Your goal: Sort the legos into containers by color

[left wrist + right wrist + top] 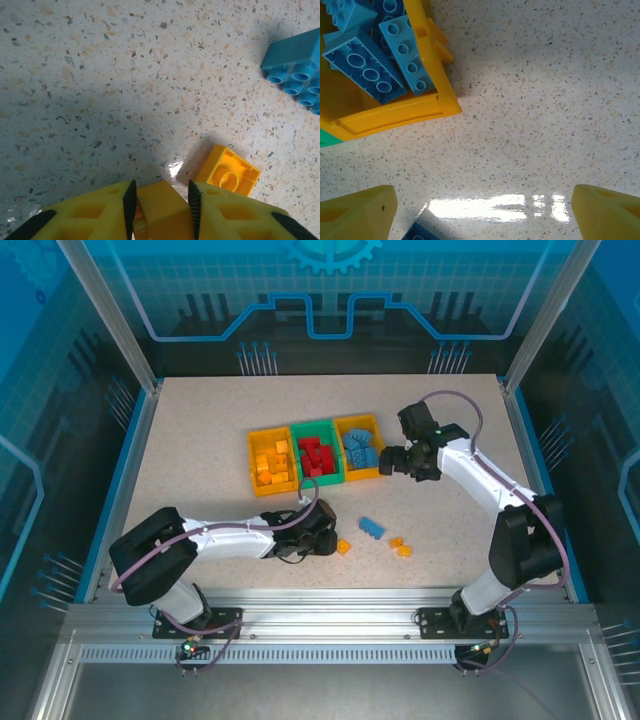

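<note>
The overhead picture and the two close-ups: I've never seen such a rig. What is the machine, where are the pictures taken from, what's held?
These are two robot arms bolted at the near edge of a speckled table. The overhead picture comes from a fixed camera above and behind them; each close-up comes from a camera on one wrist, looking past its yellow fingers. Three small plastic bins stand in a row: the left yellow-orange bin holds orange-yellow toy bricks, the green bin red bricks, the right yellow-orange bin blue bricks. A loose blue brick and a few loose orange-yellow bricks lie on the table. The left gripper is shut on one orange-yellow brick; the right gripper is open and empty.
</note>
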### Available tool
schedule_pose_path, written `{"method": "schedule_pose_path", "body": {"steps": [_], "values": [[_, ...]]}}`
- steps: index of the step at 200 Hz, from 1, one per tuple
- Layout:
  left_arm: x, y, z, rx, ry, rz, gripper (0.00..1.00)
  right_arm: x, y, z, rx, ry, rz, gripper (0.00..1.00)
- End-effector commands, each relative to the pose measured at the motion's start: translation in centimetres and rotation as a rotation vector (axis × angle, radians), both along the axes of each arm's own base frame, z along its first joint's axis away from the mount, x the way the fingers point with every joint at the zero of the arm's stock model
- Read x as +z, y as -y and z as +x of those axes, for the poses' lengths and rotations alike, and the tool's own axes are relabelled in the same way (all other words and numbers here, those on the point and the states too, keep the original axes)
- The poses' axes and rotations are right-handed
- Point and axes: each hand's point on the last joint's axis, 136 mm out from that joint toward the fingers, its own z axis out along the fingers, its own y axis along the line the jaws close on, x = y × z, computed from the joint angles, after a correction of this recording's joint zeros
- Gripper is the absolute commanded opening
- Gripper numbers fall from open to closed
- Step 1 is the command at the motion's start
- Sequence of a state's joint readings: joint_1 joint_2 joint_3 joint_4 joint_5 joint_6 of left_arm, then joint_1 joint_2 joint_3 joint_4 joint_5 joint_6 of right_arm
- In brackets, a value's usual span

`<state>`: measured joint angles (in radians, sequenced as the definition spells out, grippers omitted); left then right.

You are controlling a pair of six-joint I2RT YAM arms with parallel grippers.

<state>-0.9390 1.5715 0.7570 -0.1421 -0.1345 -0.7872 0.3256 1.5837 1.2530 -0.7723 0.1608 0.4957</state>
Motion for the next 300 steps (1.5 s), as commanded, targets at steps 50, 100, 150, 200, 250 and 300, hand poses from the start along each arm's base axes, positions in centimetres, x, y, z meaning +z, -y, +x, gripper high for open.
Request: {"method": "schedule_pose_path", "body": {"steps": [50, 100, 150, 200, 250, 300], "values": [[2.7, -1.0, 1.7, 0.007, 0.081, 0.082, 0.33, -1.2, 1.6, -2.4, -0.016, -0.018, -0.027, 0.92], [6.7, -3.5, 6.5, 0.048, 0.174, 0.096, 0.33, -2.4, 2.4, -4.7, -0.035, -0.039, -0.031, 0.92], [11.0, -8.9, 13.3, 0.136, 0.252, 0.126, 0.35, -3.0, 2.3, -6.4, -0.021, -0.031, -0.016, 0.91], [10.6, -13.7, 18.6, 0.265, 0.212, 0.109, 0.35, -4.8, 1.3, -8.9, -0.003, -0.103, 0.0, 0.86], [8.9, -16.5, 21.4, 0.341, 0.149, 0.086, 0.35, -6.9, 0.4, -11.5, 0.038, -0.17, 0.01, 0.81], [7.7, -16.7, 21.5, 0.368, 0.123, 0.08, 0.45, -6.9, -1.9, -11.9, 0.169, -0.122, -0.011, 0.8]]}}
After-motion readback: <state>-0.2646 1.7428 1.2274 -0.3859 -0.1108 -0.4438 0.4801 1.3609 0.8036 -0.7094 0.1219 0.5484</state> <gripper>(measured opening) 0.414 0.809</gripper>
